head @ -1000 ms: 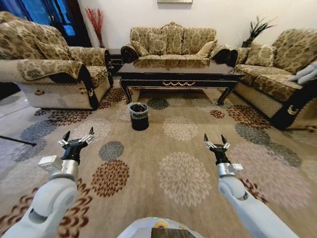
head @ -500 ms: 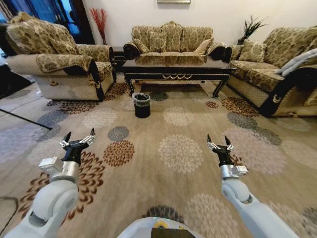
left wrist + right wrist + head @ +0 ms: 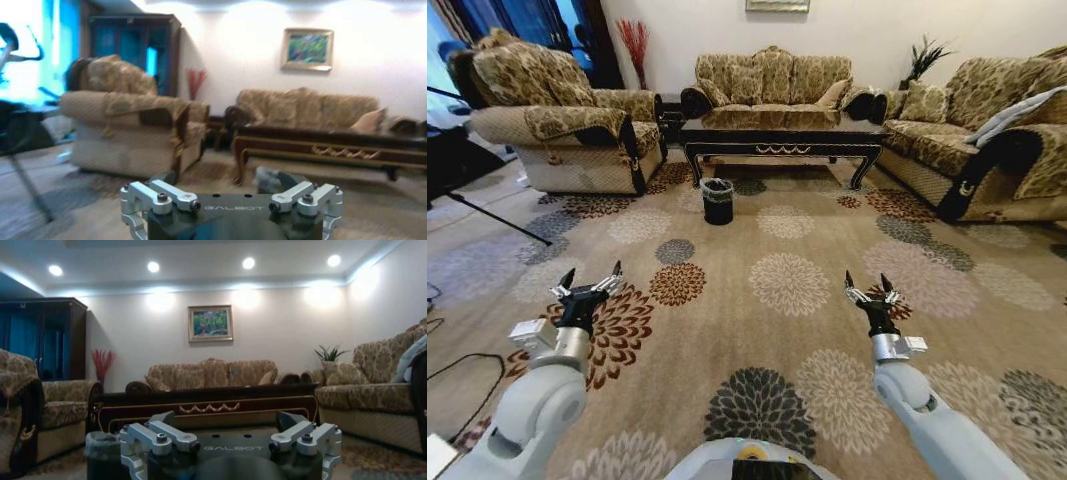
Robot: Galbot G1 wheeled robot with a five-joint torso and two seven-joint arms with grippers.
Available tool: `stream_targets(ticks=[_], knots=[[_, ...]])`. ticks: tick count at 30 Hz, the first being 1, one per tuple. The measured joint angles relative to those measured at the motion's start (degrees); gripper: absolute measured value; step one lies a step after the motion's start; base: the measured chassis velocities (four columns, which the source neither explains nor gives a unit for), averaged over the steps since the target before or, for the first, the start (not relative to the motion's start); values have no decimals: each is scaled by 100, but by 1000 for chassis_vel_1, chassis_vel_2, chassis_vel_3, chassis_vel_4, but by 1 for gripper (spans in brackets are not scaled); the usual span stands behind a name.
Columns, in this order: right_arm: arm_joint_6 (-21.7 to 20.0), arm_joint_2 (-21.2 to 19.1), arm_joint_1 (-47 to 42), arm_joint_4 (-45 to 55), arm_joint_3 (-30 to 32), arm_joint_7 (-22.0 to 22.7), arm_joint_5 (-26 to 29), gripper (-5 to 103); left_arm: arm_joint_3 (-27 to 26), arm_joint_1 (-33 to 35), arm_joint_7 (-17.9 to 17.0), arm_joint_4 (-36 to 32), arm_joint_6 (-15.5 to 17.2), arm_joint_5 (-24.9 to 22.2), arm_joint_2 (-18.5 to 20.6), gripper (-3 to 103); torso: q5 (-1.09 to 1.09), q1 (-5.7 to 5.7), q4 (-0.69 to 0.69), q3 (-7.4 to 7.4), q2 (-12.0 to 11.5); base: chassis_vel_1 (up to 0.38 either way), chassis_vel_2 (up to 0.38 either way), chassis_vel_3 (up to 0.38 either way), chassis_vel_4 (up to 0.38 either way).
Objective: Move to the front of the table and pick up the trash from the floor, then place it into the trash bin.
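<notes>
The dark glossy table (image 3: 779, 137) stands far ahead in the head view, in front of a sofa. The small black trash bin (image 3: 718, 200), lined with a greyish bag, sits on the patterned floor (image 3: 787, 285) just before the table's left end. The trash is out of view. My left gripper (image 3: 591, 276) hovers open over the carpet at the lower left, holding nothing. My right gripper (image 3: 866, 284) hovers open at the lower right, also holding nothing. Both are far short of the bin. The right wrist view faces the table (image 3: 207, 407) with the bin (image 3: 103, 445) low beside it.
A patterned armchair (image 3: 557, 130) stands at the left, a sofa (image 3: 772, 78) behind the table and another sofa (image 3: 987, 130) at the right. A thin black stand leg (image 3: 502, 218) and a cable (image 3: 467, 370) lie at the left. Wide open carpet separates me from the table.
The whole head view has shifted: table, bin and sofas now look smaller and farther off, with more carpet showing in front. Both grippers keep their open pose.
</notes>
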Motion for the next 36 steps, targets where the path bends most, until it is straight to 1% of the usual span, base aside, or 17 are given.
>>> stream_targets(ticks=[1,3,4,7,9,12,14,17,18,21,22,23,25,27,33,36], knots=[[0,0,19,-12,-14,3,0,100,-14,-9,107,12,-64,-7,6,100,1,0,0,33,36,-51,36,27,-32],[1,6,30,-15,-27,5,2,100,-27,-25,206,36,-97,-36,27,100,0,3,0,81,92,0,0,0,0],[1,6,30,-15,-27,5,2,100,-27,-25,206,36,-97,-36,27,100,0,3,0,81,92,0,0,0,0],[40,13,18,16,-28,-16,43,100,-67,-48,276,60,-105,-76,69,100,-1,6,1,167,187,0,0,0,0],[56,13,11,20,-22,-34,50,100,-77,-50,291,60,-105,-88,77,100,-1,8,1,188,210,0,0,0,0],[81,12,-22,22,26,-103,70,100,-117,-61,348,52,-96,-133,106,100,0,24,0,281,314,0,0,0,0],[81,12,-24,20,32,-106,79,100,-123,-67,352,50,-94,-141,111,100,0,26,0,296,332,0,0,0,0],[84,12,-7,5,34,-109,148,100,-151,-84,362,48,-88,-167,144,100,-2,51,0,372,435,0,0,0,0],[84,12,-7,5,34,-109,148,100,-151,-84,362,48,-88,-167,144,100,-2,51,0,372,435,0,0,0,0],[94,13,55,-38,-7,-115,154,100,-154,-117,364,74,-84,-186,183,100,-1,64,1,460,536,0,0,0,0],[94,13,55,-38,-7,-115,154,100,-154,-117,364,74,-84,-186,183,100,-1,64,1,460,536,0,0,0,0],[99,12,86,-71,-32,-119,139,100,-143,-144,364,98,-83,-187,195,100,-1,73,1,501,587,0,0,0,0],[100,11,100,-87,-43,-123,120,100,-132,-157,364,110,-82,-187,200,100,-1,76,1,516,606,-24,19,35,-23],[101,11,150,-142,-96,-133,36,100,-79,-207,362,167,-81,-180,204,100,-1,89,0,576,680,-111,79,89,-115],[149,14,225,-165,-196,-179,16,100,8,-291,357,230,-77,-158,205,100,-1,106,0,625,731,-108,135,116,-124],[197,10,285,-172,-251,-243,64,100,48,-335,353,262,-76,-154,198,100,-1,120,1,677,815,-10,17,31,-8]])
